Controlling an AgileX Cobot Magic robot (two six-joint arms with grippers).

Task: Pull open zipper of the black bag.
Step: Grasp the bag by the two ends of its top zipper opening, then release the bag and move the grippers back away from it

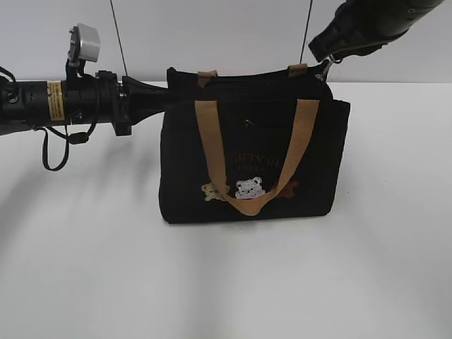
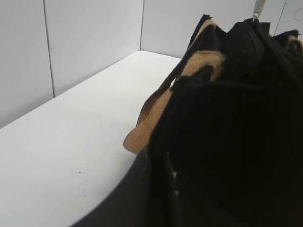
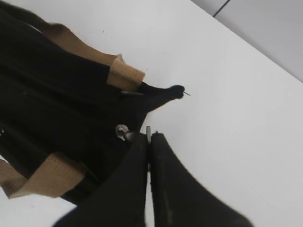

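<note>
A: What do you see from the side?
B: The black bag (image 1: 253, 145) stands on the white table (image 1: 226, 282). The left gripper (image 1: 164, 97) pushes against its top left corner. The right gripper (image 1: 326, 65) is at the top right corner, by the silver pull.

A: And the left wrist view?
B: Its fingers (image 2: 156, 189) are almost shut, pinching the bag's black cloth.

A: The right wrist view?
B: Both fingers (image 3: 163, 156) are pressed shut on the zipper (image 3: 124, 132) pull's little metal piece.
</note>
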